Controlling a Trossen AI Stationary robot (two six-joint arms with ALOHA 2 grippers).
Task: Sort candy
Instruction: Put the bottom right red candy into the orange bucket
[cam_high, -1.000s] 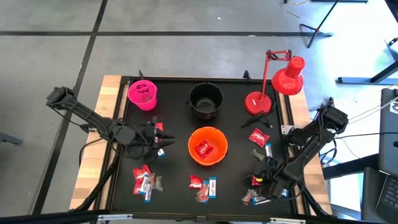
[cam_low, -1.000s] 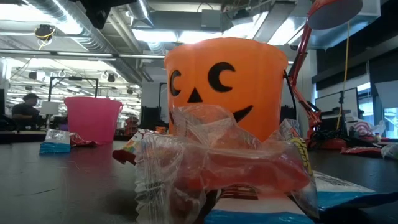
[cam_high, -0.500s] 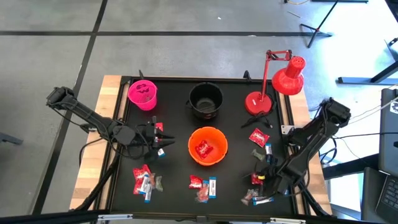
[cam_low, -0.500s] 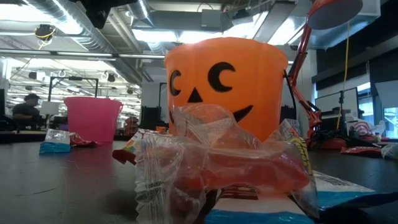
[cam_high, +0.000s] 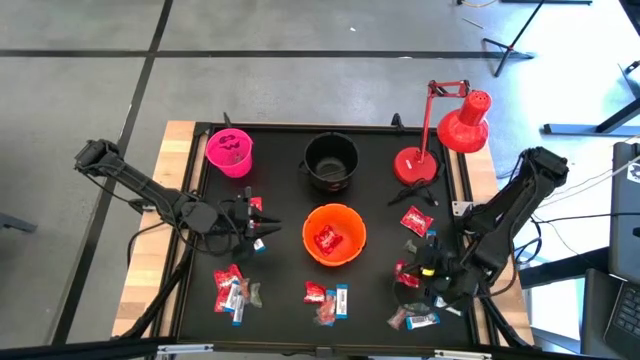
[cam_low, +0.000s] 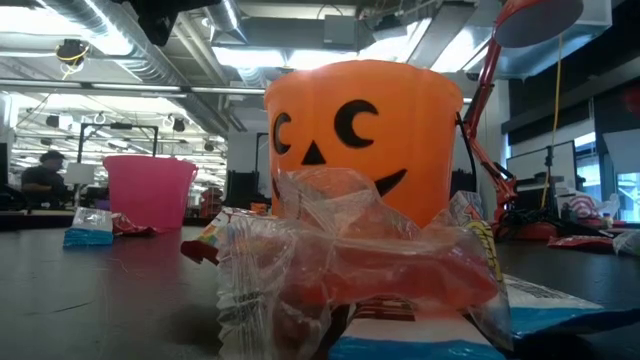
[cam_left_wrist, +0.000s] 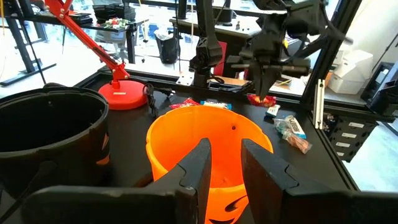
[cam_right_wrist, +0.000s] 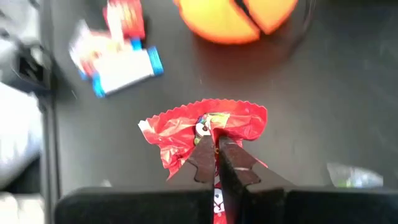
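Black covers the table top (cam_high: 380, 215), smooth and flat, so candy can slide on it. It stands in a big bright room with a grey floor, and more desks show behind it.

Use the orange bucket (cam_high: 334, 234) as the landmark. It sits in the middle of the table and has red candy inside. The black bucket (cam_high: 331, 161) is just behind it, the pink bucket (cam_high: 230, 152) is far off to its left, and the red lamp (cam_high: 440, 135) is behind it to the right.

The right gripper (cam_right_wrist: 217, 149) is to the right of the orange bucket, squeezed tight on a red candy packet (cam_right_wrist: 205, 127). It pinches just below the crinkly edge, which looks like the best spot. The packet seems very light, soft and slippery.

The left gripper (cam_left_wrist: 224, 158) waits left of the orange bucket, fingers a little apart, holding nothing.

More candy (cam_high: 328, 298) lies in front of the bucket.
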